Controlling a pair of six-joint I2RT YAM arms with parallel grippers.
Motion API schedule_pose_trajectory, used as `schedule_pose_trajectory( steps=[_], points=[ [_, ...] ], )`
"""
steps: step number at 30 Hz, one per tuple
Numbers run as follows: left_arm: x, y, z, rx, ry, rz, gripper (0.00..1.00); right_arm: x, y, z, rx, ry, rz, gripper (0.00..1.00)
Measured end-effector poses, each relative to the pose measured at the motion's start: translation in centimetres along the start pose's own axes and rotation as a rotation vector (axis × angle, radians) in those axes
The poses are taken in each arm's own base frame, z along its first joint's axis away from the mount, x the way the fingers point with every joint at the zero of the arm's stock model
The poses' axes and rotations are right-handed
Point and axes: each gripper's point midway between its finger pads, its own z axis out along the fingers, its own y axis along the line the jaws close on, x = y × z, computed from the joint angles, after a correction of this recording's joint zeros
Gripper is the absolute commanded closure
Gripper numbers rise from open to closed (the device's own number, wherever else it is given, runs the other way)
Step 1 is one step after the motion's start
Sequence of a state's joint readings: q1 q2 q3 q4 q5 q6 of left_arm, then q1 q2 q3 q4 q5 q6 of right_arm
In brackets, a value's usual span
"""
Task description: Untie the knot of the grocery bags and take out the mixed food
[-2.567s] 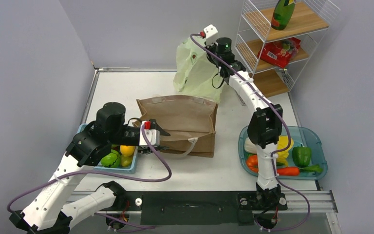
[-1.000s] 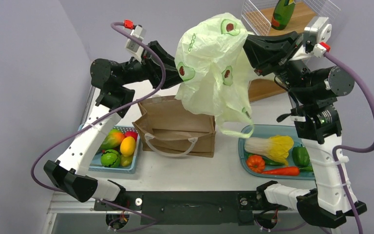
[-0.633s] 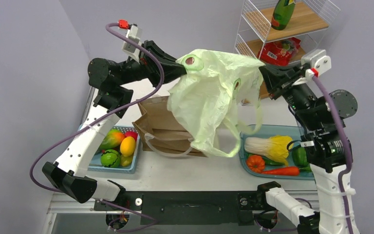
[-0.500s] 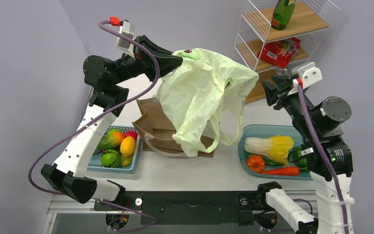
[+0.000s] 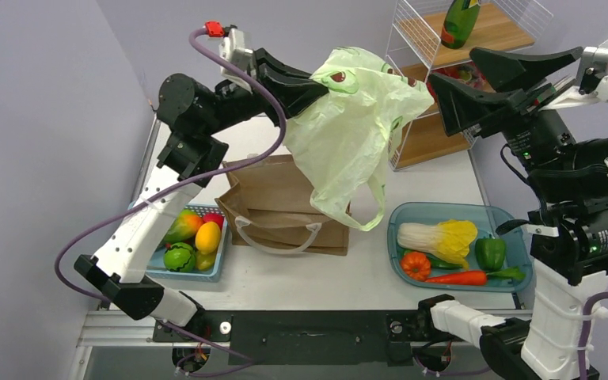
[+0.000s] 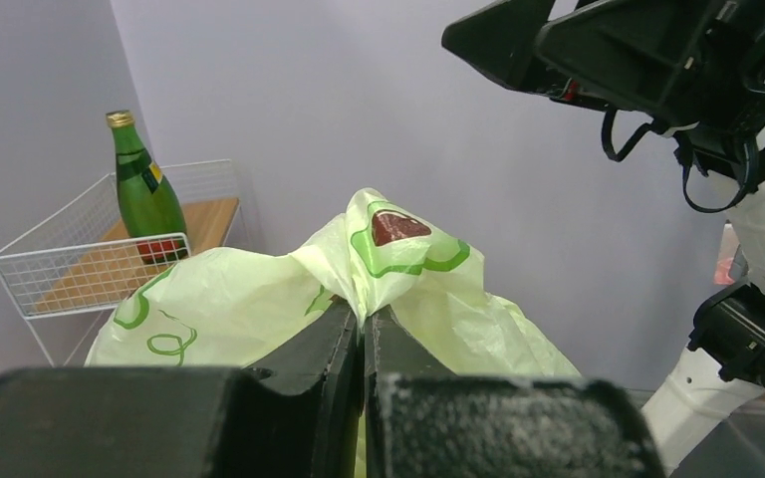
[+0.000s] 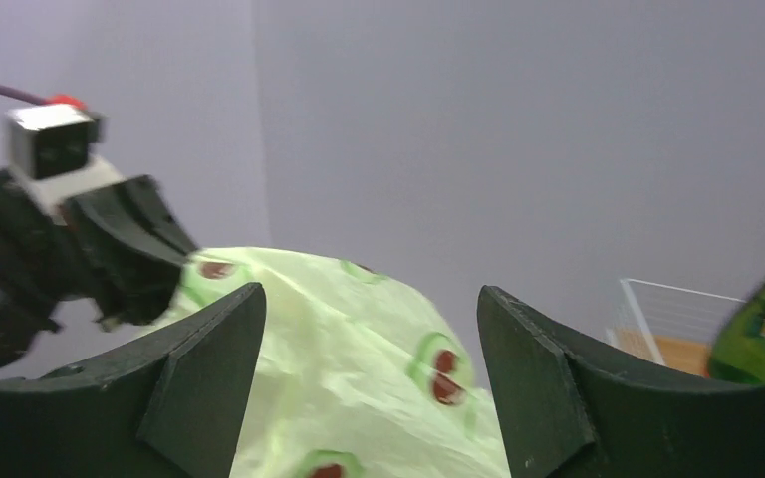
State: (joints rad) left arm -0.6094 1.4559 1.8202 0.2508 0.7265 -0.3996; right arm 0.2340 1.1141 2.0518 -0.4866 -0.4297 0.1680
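Dangling crinkly green bag [image 5: 356, 134] from left pincer [image 5: 317, 85]

White wire shelf [image 5: 500, 30] at back right, cabbage [image 5: 437, 236] and green pepper [image 5: 490, 252] in blue tray [image 5: 514, 218]

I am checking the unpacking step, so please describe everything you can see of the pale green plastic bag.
The plastic bag is thin, crinkly, translucent pale green film printed with avocado halves. It hangs in the air above the brown paper bag, pinched at one top fold by the shut left gripper. Its loop handles dangle lowest, with no knot showing, so the mouth faces down. The open right gripper does not hold it.
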Motion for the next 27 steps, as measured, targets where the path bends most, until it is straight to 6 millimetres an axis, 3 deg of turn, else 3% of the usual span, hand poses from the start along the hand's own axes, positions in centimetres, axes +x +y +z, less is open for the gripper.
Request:
schedule_pose_trajectory(
  steps=[2, 5, 8, 11, 13, 15, 17, 18, 20, 21, 22, 24, 26, 27],
  points=[
    [0.6, -0.1, 0.9, 0.0, 0.011, 0.011, 1.0, -0.7, 1.8, 0.4, -0.075, -0.029, 0.04, 0.26],
    [2.1, -0.6, 2.2, 0.014, 0.042, 0.012, 1.0, 0.3, 4.8, 1.5, -0.196, -0.008, 0.067, 0.25],
    [3.7, -1.1, 3.2, 0.035, 0.078, -0.001, 1.0, 3.1, 7.8, 3.1, -0.299, 0.059, 0.033, 0.25],
    [4.4, -1.8, 3.5, 0.064, 0.091, -0.019, 1.0, 7.7, 9.7, 4.2, -0.347, 0.174, -0.051, 0.24],
    [4.3, -2.3, 3.5, 0.09, 0.09, -0.029, 1.0, 11.9, 10.0, 4.4, -0.356, 0.282, -0.102, 0.24],
    [5.0, -2.2, 3.2, 0.102, 0.117, -0.054, 1.0, 13.0, 10.3, 4.8, -0.356, 0.287, -0.128, 0.25],
    [5.5, -2.3, 3.3, 0.117, 0.128, -0.087, 1.0, 13.3, 10.0, 4.3, -0.342, 0.283, -0.152, 0.32],
    [5.7, -2.6, 3.4, 0.131, 0.132, -0.108, 1.0, 13.3, 9.8, 4.0, -0.337, 0.279, -0.165, 0.41],
    [5.6, -3.0, 3.6, 0.153, 0.121, -0.144, 1.0, 13.7, 9.6, 3.3, -0.332, 0.287, -0.194, 0.46],
    [5.0, -3.5, 3.7, 0.172, 0.103, -0.158, 1.0, 14.6, 9.0, 2.5, -0.313, 0.319, -0.218, 0.45],
    [4.4, -3.9, 3.7, 0.189, 0.091, -0.163, 1.0, 15.2, 8.5, 2.0, -0.296, 0.344, -0.238, 0.32],
    [3.2, -5.0, 3.9, 0.226, 0.063, -0.165, 1.0, 15.9, 7.9, 2.0, -0.273, 0.365, -0.26, 0.18],
    [2.0, -5.9, 3.9, 0.26, 0.032, -0.153, 1.0, 16.4, 7.5, 1.9, -0.261, 0.381, -0.277, 0.17],
    [1.6, -6.2, 3.9, 0.271, 0.022, -0.146, 1.0, 17.0, 7.4, 1.9, -0.26, 0.394, -0.281, 0.25]
  ],
)
